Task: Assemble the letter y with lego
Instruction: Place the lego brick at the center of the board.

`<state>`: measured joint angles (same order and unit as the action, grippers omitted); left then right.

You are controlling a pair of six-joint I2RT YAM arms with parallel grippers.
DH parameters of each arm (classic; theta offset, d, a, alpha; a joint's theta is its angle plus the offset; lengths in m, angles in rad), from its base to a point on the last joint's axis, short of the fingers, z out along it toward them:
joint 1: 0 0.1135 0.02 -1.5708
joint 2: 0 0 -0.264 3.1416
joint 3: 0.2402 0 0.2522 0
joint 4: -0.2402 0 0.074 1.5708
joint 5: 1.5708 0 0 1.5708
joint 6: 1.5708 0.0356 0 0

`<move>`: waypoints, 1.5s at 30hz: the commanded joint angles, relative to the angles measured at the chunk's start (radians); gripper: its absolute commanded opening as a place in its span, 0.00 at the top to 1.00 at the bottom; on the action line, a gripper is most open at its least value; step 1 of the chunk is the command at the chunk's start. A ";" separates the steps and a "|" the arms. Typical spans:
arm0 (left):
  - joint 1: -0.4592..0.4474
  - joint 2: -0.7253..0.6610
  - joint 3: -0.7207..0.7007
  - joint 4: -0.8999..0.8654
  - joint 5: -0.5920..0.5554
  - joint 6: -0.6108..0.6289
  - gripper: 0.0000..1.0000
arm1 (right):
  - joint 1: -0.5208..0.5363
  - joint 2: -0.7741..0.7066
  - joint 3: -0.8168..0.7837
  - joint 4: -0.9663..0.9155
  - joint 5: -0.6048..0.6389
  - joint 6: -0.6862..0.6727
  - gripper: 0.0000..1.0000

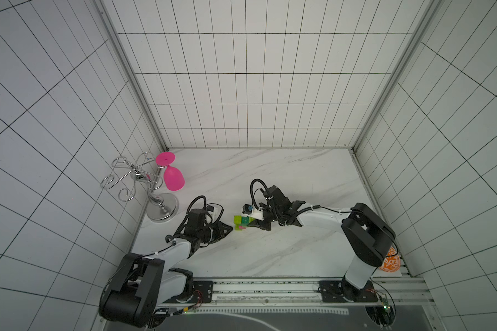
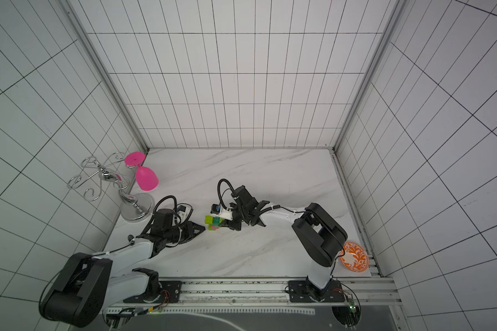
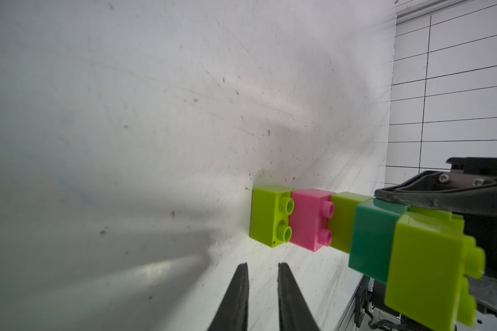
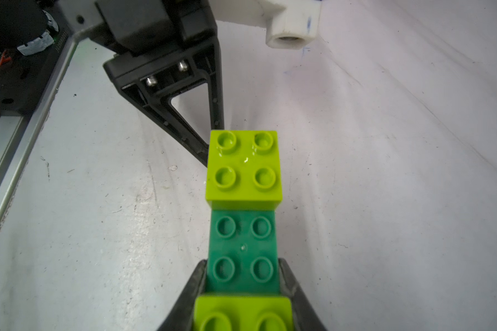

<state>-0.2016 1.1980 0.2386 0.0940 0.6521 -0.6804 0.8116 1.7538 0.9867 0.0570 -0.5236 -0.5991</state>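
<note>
White tiled walls (image 1: 241, 86) close in a white marble tabletop (image 1: 270, 258) on three sides, and a metal rail (image 1: 270, 289) runs along the front edge.

At the far left, against the wall, stands a chrome wire rack (image 1: 135, 174). A pink goblet (image 1: 173, 177) hangs upside down from it.

Next comes the left gripper (image 3: 262, 265), low over the table and pointing right. Its fingers (image 3: 241, 286) stand a narrow gap apart with nothing between them. Its tip is just beside the bricks and does not touch them.

The letter y (image 1: 243, 222) is near the middle of the table, between the two grippers. The left wrist view shows its stem as a lime brick (image 3: 267, 215) that seems to sit against the tabletop, then a pink brick (image 3: 310, 220), then another lime one. A dark green bar (image 3: 370, 238) crosses above the stem, with a lime tip at each end.

The right gripper (image 4: 243, 262) reaches in from the right and pinches the dark green bar by its long sides.

At the far right front corner lies an orange patterned plate (image 2: 353, 256), partly hidden behind the right arm.

Bare marble stretches from the bricks to the back wall and to the right-hand wall. A narrower bare strip lies in front, up to the rail.
</note>
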 commanded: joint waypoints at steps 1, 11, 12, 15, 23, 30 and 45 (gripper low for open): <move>0.004 -0.001 0.000 0.019 0.009 0.012 0.79 | -0.005 -0.030 -0.033 0.007 0.015 -0.001 0.86; 0.004 -0.019 0.008 0.009 0.012 0.007 0.79 | -0.017 -0.079 0.007 -0.040 0.004 -0.002 0.86; 0.004 -0.021 0.008 0.006 0.011 0.007 0.79 | -0.018 -0.085 0.010 -0.045 0.000 -0.002 0.86; 0.005 -0.031 0.011 0.001 0.011 0.007 0.79 | -0.028 -0.103 0.021 -0.067 -0.015 0.002 0.86; 0.005 -0.054 0.020 -0.007 0.022 0.015 0.79 | -0.050 -0.149 0.015 -0.110 -0.044 0.007 0.86; 0.004 -0.094 0.037 -0.026 0.040 0.028 0.79 | -0.082 -0.173 0.031 -0.194 -0.115 0.014 0.85; -0.003 -0.346 -0.090 0.423 0.191 -0.080 0.61 | -0.178 -0.202 0.154 -0.540 -0.381 -0.042 0.85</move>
<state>-0.2016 0.8974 0.1837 0.3012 0.7929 -0.7063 0.6411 1.5608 1.0088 -0.3626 -0.8017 -0.5995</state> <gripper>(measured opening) 0.388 0.341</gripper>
